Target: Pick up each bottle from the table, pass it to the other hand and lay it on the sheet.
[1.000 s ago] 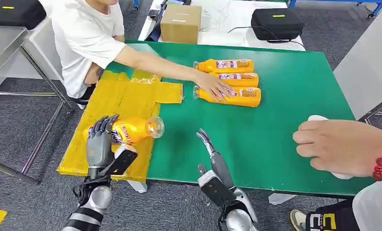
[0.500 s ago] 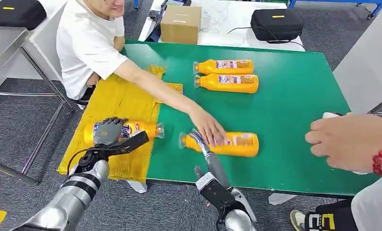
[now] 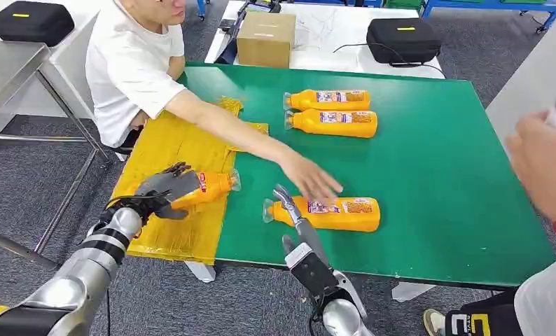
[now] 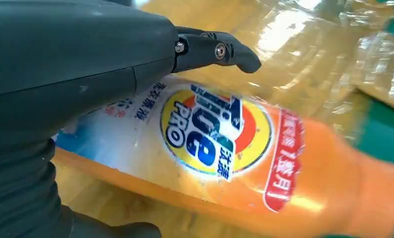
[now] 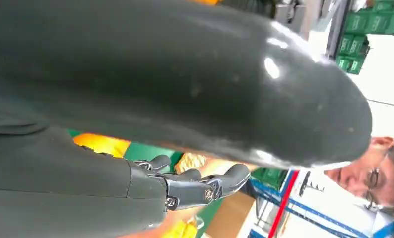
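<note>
Left hand [image 3: 164,190] releases one bottle [image 3: 209,187] on the yellow sheet [image 3: 170,150]; right hand [image 3: 289,210] released, three bottles [image 3: 331,120] beyond it remain.

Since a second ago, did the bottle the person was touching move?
Yes. That bottle left the row beside the other two bottles and now lies nearer the table's front edge, by the right hand.

The green table [image 3: 436,175] carries a yellow sheet [image 3: 170,150] and four orange bottles [image 3: 328,213].
</note>
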{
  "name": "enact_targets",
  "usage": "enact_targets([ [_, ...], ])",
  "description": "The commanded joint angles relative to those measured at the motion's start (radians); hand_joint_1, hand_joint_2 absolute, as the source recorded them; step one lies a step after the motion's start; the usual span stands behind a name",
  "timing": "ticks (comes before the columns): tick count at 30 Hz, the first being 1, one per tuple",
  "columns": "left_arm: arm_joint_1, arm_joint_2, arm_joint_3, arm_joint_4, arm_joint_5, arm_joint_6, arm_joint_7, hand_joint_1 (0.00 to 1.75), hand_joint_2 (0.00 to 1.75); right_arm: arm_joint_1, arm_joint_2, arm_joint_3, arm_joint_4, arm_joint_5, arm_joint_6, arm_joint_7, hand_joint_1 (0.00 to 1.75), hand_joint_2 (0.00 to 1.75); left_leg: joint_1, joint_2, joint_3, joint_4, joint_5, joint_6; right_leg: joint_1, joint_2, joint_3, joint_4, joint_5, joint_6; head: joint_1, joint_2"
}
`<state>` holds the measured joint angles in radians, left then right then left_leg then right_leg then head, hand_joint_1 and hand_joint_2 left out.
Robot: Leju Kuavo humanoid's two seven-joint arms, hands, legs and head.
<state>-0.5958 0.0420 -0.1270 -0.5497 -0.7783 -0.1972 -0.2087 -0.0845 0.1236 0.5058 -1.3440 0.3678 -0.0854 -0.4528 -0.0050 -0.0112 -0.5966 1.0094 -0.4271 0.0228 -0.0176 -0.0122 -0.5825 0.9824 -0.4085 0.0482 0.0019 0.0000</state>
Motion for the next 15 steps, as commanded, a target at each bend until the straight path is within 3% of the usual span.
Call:
enact_targets([
  [1,0.044,0.014,0.028,0.078,0.019,-0.046,-0.007,0.0,1.75,-0.055,0.002,0.019,0.114,-0.009,0.002,-0.008,0.0,0.0,0.0,0.003,0.003,-0.002,0.0,0.0,0.0,0.004,0.003,-0.002,0.001,-0.001,0.0,0.0],
  [5,0.076,-0.002,0.069,-0.005,0.229,-0.137,-0.153,0.0,1.75,-0.067,-0.006,0.032,0.127,-0.019,-0.004,-0.018,0.0,0.0,0.0,0.005,0.003,-0.002,0.0,-0.001,0.0,0.005,0.003,-0.002,0.001,-0.002,0.0,0.0],
  [7,0.161,-0.056,0.076,-0.175,0.375,-0.091,-0.245,0.0,1.75,-0.054,-0.012,0.029,0.114,-0.023,-0.003,-0.02,0.0,0.0,-0.001,0.004,0.003,-0.002,0.0,-0.001,0.0,0.004,0.003,-0.002,0.001,-0.002,0.0,0.0],
  [9,0.246,-0.125,0.09,-0.366,0.541,-0.064,-0.242,0.0,1.75,-0.031,-0.017,0.024,0.095,-0.018,-0.006,-0.019,0.0,0.0,-0.001,0.001,0.003,-0.003,0.0,0.0,0.0,0.001,0.004,-0.004,0.001,-0.001,0.0,0.0],
  [11,0.285,-0.169,0.092,-0.491,0.633,0.05,-0.269,0.0,1.75,-0.019,-0.022,0.029,0.09,-0.011,-0.009,-0.019,0.0,0.0,-0.001,0.001,0.001,-0.001,0.0,0.0,0.0,0.0,0.002,-0.002,0.0,0.0,0.0,0.0],
  [15,0.3,-0.165,0.038,-0.587,0.705,0.099,-0.228,0.0,1.75,-0.017,-0.029,0.037,0.092,-0.001,-0.012,-0.024,0.0,0.0,0.0,0.002,-0.008,0.001,0.0,0.0,0.001,0.0,-0.009,-0.001,0.001,0.0,0.0,0.0],
])
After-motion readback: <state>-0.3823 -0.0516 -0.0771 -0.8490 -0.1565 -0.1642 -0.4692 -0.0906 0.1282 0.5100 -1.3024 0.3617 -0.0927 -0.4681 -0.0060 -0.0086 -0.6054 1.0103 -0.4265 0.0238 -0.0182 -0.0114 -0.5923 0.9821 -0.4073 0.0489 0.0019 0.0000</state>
